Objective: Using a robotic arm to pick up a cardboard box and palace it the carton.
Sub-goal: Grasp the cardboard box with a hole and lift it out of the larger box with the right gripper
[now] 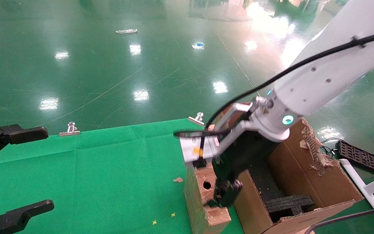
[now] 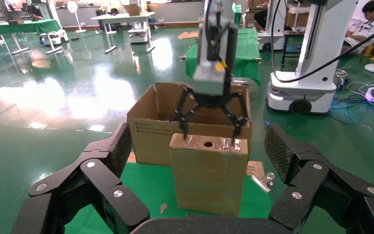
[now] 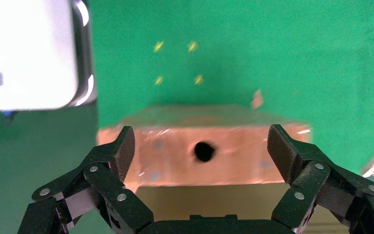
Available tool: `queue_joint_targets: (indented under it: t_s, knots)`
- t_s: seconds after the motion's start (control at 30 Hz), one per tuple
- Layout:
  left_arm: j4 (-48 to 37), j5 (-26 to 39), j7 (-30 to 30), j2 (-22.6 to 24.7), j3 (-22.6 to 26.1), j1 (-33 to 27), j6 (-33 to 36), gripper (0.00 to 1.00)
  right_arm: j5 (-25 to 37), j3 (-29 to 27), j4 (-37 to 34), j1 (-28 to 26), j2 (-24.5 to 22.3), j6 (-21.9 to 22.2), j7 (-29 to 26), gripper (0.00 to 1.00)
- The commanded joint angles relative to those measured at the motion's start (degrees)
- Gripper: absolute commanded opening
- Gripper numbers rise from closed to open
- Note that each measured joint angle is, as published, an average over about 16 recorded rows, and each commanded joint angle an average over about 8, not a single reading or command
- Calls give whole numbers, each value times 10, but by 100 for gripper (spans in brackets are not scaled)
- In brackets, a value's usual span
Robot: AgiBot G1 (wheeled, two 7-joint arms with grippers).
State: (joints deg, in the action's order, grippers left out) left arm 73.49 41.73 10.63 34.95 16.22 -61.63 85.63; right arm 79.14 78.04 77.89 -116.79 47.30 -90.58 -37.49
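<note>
Here, from the head view, the robotic arm [image 1: 307,84] on the robot's right reaches down over the cardboard box [image 1: 205,195], which stands upright on the green cloth [image 1: 93,169] just beside the carton [image 1: 304,182], touching or nearly touching its near wall; the right gripper [image 1: 221,191] sits low at the box's top, likely so the fingers can straddle it before a lift. The left gripper [image 1: 15,169] waits well apart at the cloth's far left side, fingers spread wide and holding nothing. In the left wrist view, the box [image 2: 209,175] stands in front of the open carton [image 2: 151,131], and the right gripper [image 2: 209,124] hangs directly above it with its fingers splayed down toward the taped top (the tips look just at the surface, though contact cannot be told). In the right wrist view, the open fingers [image 3: 112,156] flank the box's top face [image 3: 204,151] with its round hole centred between them, not yet clamped.
</note>
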Motion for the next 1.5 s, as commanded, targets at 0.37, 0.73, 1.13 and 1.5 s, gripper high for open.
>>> queue_joint_targets:
  t_s: [0.37, 0.73, 1.13, 1.5]
  knots:
    - [0, 0, 0, 0, 1, 0, 0, 100, -21, 142, 0, -72, 40, 12, -38, 100]
    - [0, -1, 0, 0, 1, 0, 0, 100, -55, 172, -5, -116, 30, 40, -125, 100]
    - [0, -1, -1, -1, 1, 0, -1, 100, -37, 203, -24, -117, 12, 82, -488, 100]
    - [0, -1, -1, -1, 2, 0, -1, 100, -79, 210, -78, -68, 34, 86, -512, 100]
